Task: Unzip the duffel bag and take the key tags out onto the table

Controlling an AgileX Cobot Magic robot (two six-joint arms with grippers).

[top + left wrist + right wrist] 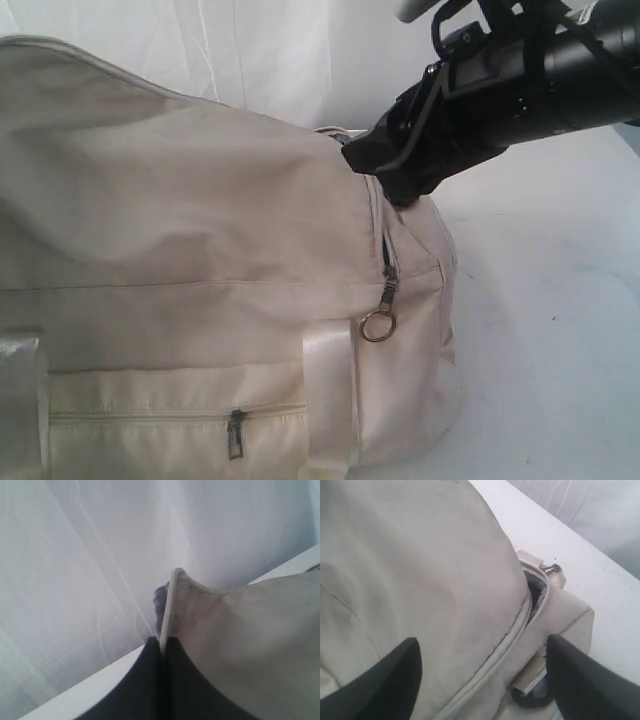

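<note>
The cream duffel bag [200,250] fills the left of the exterior view, its top pulled up toward the upper left. My left gripper [164,645] is shut on the bag's piped top edge [170,605]; it is out of the exterior view. My right gripper [378,168] hovers open over the bag's right end, its fingers [385,680] either side of the zipper line [510,645]. At the zipper's end a short gap shows grey lining [537,587], next to a metal pull [552,569]. A ringed zipper pull [380,322] hangs down the bag's end. The key tags are hidden.
The white table [560,300] spreads to the right of the bag. A black D-ring [535,698] sits by my right finger. The front pocket has its own zipper pull [235,432]. White cloth [75,555] hangs behind the table.
</note>
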